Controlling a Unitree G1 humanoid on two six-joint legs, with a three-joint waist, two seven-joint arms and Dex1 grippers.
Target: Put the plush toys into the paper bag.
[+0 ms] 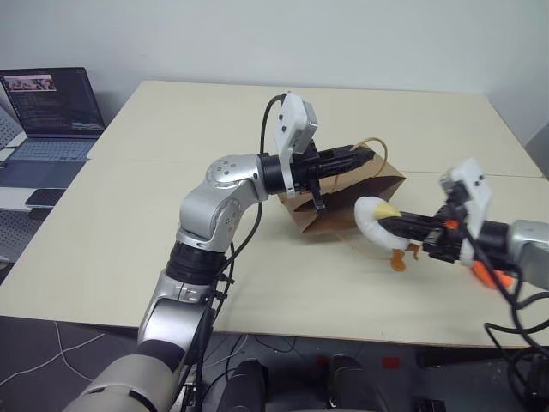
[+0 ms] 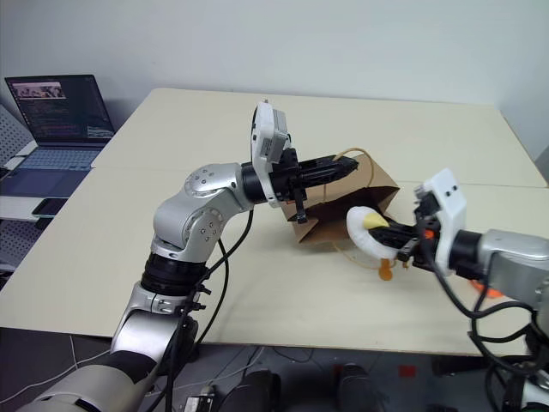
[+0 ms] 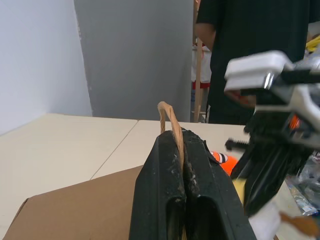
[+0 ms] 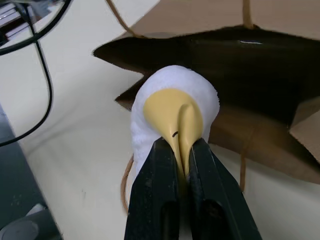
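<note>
Left pincer (image 1: 364, 157) clamped on the paper bag (image 1: 343, 202) handle (image 3: 170, 122); right pincer (image 4: 180, 150) pinching the egg toy (image 1: 376, 221) right before the bag's mouth.

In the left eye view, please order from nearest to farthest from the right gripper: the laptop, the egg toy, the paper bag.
1. The egg toy, held in the right gripper's jaws.
2. The paper bag, just beyond the toy, mouth toward it.
3. The laptop, far off past the table's left edge.
</note>
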